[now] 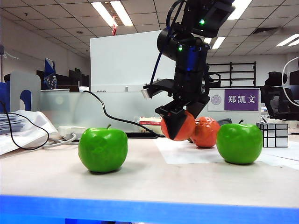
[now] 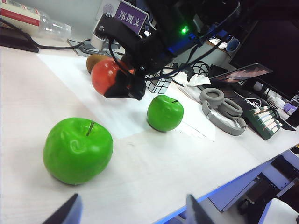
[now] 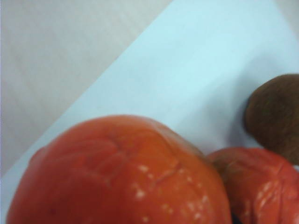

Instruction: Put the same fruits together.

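While the left gripper (image 2: 131, 212) waits open near a stem-up green apple (image 2: 78, 150), the right gripper (image 1: 180, 116) clasps an orange-red fruit (image 1: 176, 126) beside its twin (image 1: 206, 132) and a kiwi (image 3: 275, 114).

Black, glossy right arm (image 1: 189, 51) of chunky rounded segments, two green lights glowing at twelve o'clock, dark cable (image 1: 164, 42) looping alongside, silver block at nine o'clock of angular black right gripper (image 1: 180, 122).
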{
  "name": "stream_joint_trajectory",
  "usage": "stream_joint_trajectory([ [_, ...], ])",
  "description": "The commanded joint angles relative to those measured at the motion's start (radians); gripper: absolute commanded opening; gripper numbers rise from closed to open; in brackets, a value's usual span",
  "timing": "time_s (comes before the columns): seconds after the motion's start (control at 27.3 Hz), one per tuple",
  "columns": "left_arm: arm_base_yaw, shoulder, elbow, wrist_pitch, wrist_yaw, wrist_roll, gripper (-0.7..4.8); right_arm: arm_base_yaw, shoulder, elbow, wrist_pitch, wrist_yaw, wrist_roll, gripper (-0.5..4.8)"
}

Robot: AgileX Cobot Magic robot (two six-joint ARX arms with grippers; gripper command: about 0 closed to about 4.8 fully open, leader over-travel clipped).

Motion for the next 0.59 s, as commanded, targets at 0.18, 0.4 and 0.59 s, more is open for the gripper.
stream_joint_trajectory([
  [0.18,0.002,-0.001,0.002,0.010,0.000,0.004,2.91,-0.004,0.027,0.003,0.022,0.003,-0.003,-0.07],
  [0.4,0.002,-0.001,0.002,0.010,0.000,0.005,2.91,-0.004,0.043,0.003,0.017,-0.008,-0.003,-0.06],
  [0.59,0.002,-0.001,0.002,0.010,-0.007,0.006,2.91,-0.004,0.043,0.003,0.019,-0.009,-0.003,-0.03],
])
